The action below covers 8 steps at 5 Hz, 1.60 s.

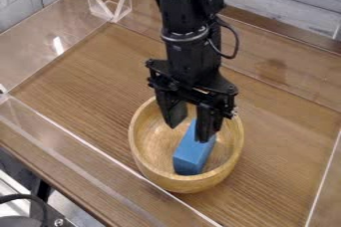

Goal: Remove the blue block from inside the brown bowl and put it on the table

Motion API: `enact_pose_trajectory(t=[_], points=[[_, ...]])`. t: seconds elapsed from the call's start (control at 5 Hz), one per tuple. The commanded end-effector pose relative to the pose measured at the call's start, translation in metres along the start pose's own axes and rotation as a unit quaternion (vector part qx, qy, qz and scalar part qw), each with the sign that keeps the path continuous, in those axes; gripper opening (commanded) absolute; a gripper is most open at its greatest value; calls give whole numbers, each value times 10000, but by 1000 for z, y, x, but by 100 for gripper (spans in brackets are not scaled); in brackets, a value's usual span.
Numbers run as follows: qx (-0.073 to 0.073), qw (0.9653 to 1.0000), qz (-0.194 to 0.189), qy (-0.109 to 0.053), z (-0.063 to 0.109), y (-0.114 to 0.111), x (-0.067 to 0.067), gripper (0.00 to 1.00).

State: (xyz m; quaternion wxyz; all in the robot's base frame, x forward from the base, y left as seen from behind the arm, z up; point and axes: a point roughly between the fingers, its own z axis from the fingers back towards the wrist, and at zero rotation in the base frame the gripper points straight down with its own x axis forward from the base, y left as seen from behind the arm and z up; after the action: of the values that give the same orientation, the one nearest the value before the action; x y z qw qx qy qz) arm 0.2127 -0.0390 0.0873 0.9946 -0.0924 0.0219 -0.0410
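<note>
The brown bowl (147, 150) sits on the table (94, 72) near the front. The blue block (194, 154) rests inside it, leaning toward the bowl's right side. My gripper (189, 123) hangs straight down over the bowl with its jaws spread apart and nothing between them. The left finger (172, 113) is above the bowl's hollow. The right finger (209, 122) reaches down just above the block's far end. Whether it touches the block I cannot tell.
Clear acrylic walls (47, 27) run along the table's edges. A small clear stand (111, 7) sits at the back left. Bare wood lies left, right and behind the bowl.
</note>
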Motion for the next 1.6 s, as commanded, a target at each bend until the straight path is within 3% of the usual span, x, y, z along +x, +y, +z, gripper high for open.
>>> enact_pose_trajectory(t=[0.0, 0.2, 1.4], points=[[-13, 9995, -82, -318, 15, -1, 5, 0], [-25, 9995, -74, -312, 14, -1, 5, 100], [4, 9993, -78, -362, -17, -10, 5, 100]])
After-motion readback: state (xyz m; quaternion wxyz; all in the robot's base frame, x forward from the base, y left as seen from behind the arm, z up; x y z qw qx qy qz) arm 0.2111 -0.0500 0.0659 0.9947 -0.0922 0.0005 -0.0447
